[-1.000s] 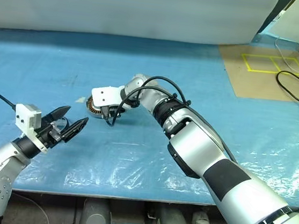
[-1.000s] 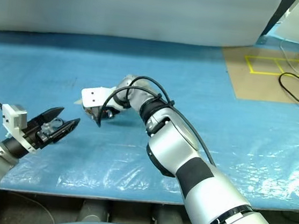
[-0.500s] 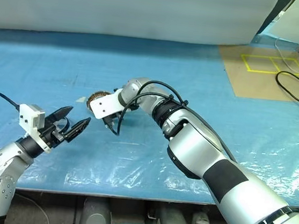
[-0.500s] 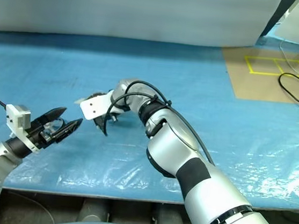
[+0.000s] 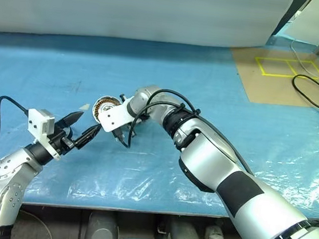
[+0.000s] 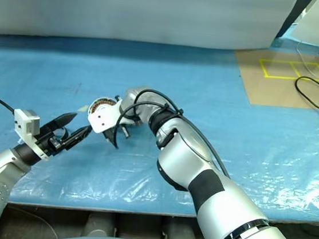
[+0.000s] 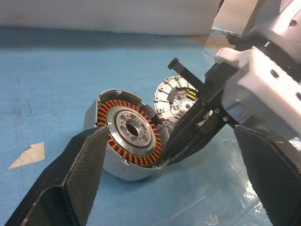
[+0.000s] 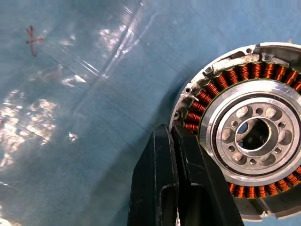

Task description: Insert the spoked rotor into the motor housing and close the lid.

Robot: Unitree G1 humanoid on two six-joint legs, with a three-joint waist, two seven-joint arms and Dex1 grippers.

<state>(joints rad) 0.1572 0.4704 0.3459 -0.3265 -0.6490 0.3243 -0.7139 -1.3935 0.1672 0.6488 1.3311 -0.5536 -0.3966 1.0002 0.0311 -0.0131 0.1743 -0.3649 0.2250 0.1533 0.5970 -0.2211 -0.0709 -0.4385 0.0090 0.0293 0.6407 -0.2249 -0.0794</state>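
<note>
Blue plastic-covered worktop (image 5: 49, 72), cardboard mat (image 5: 290, 82) at two o'clock; left tool (image 5: 83, 128) wide, right tool (image 8: 175, 155) pinched, seemingly on motor housing (image 7: 127, 136) rim; left wrist view reveals lid (image 7: 171, 96).

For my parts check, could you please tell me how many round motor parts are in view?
2: the housing, windings showing, tipped up on the blue sheet, and the lid joined beside it, partly behind the right pincer. No rotor seen; it may be hidden.

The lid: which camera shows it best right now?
The left wrist view: the lid stands open behind the motor housing, its ribbed inner face and yellow-marked centre visible, partly covered by the right gripper. The head views show the housing small, its lid mostly behind the right wrist. The right wrist view shows the housing's copper windings.
</note>
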